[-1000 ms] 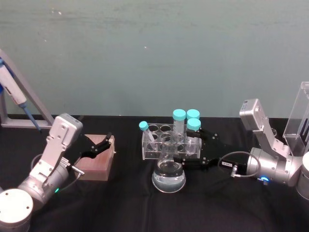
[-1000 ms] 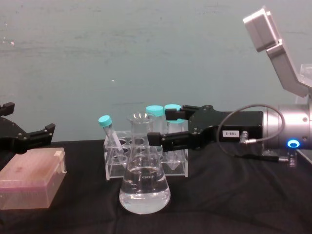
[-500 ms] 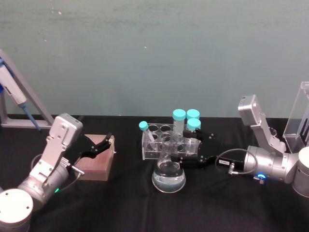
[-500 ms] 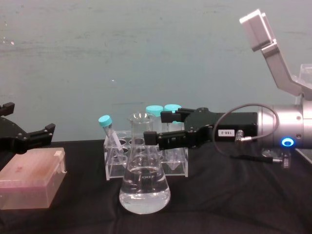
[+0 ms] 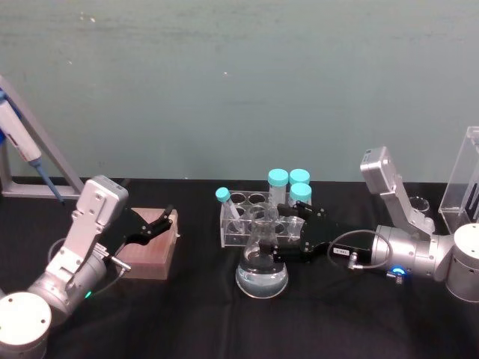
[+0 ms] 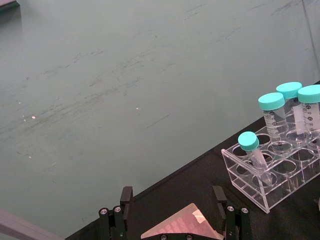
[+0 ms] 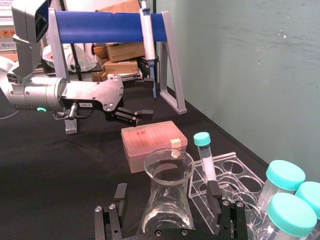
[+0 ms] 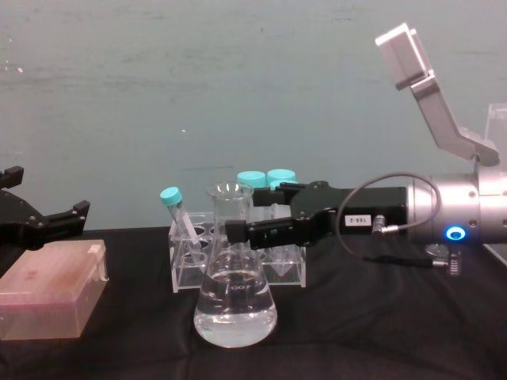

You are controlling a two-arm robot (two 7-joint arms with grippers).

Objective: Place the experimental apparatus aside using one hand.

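Observation:
A clear conical flask (image 5: 261,275) (image 8: 235,310) (image 7: 167,176) holding some liquid stands on the black table in front of a clear tube rack (image 5: 233,235) (image 8: 184,275) (image 7: 233,174). My right gripper (image 5: 276,236) (image 8: 252,209) (image 7: 167,199) reaches in from the right and is open. Its two fingers (image 7: 119,193) stand one on each side of the flask's neck, apart from the glass. A tall clear acrylic stand (image 5: 463,173) (image 8: 497,119) rises at the far right, with a small glass beaker (image 5: 418,203) beside it. My left gripper (image 5: 155,225) (image 8: 57,218) (image 6: 172,201) hangs open over a pink box.
The rack (image 6: 265,186) holds several teal-capped tubes (image 5: 278,182). A pink tip box (image 5: 150,258) (image 8: 47,297) (image 7: 153,145) lies at the left. Farther left, a pipette hangs on a blue and grey stand (image 5: 25,146) (image 7: 106,26). A teal wall closes the back.
My right gripper has moved only slightly left, and its open fingers stand either side of the neck. The left arm has not moved.

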